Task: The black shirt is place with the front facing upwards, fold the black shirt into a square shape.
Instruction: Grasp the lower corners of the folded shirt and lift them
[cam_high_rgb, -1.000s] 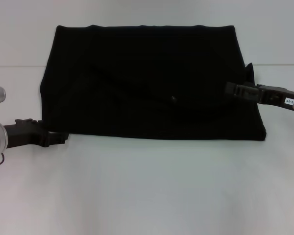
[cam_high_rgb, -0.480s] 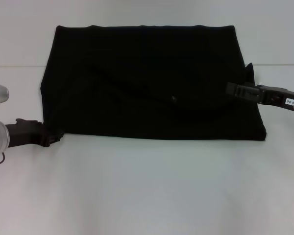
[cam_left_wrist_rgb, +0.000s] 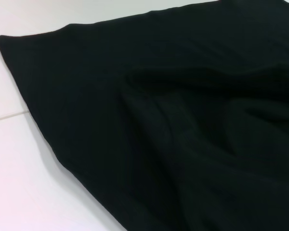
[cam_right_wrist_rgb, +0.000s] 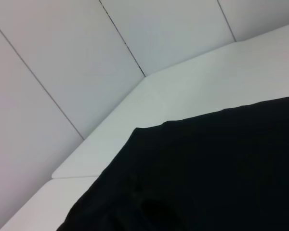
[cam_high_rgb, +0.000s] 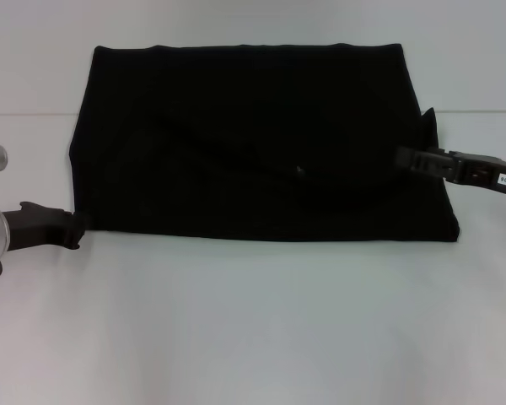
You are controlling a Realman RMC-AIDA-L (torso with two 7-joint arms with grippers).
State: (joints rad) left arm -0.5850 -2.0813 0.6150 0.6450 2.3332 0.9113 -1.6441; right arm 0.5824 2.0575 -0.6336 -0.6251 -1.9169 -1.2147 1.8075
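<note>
Item 1. White table [cam_high_rgb: 253,329]. The nearest stretch, filling the lower part of the head view, lies bare from the bottom edge up to the cloth's front hem. Narrower bare strips run to the left and right of the cloth. A thin seam line crosses the surface at mid-height on both sides.

Item 2. Left gripper [cam_high_rgb: 74,229]. Lower left of the head view, low over the table. Its dark tip sits right at the cloth's near left corner; whether it touches the corner cannot be told. Whether its fingers are spread or pressed together cannot be told.

Item 3. Black shirt [cam_high_rgb: 253,143]. Centre and upper half of the head view, lying flat on the table as a wide, roughly rectangular folded panel. The front hem runs nearly straight across. The left edge slants slightly inward toward the far side. The far edge lies near the top of the frame. Soft creases cross the middle. The left wrist view shows the same fabric [cam_left_wrist_rgb: 183,120] with one corner and a long slanting edge against the white surface. The right wrist view shows a corner of it [cam_right_wrist_rgb: 207,178] before pale wall panels.

Item 4. Right gripper [cam_high_rgb: 409,159]. Right side of the head view at mid-height, reaching in over the shirt's right edge, beside a small raised fold. Finger state cannot be told.
</note>
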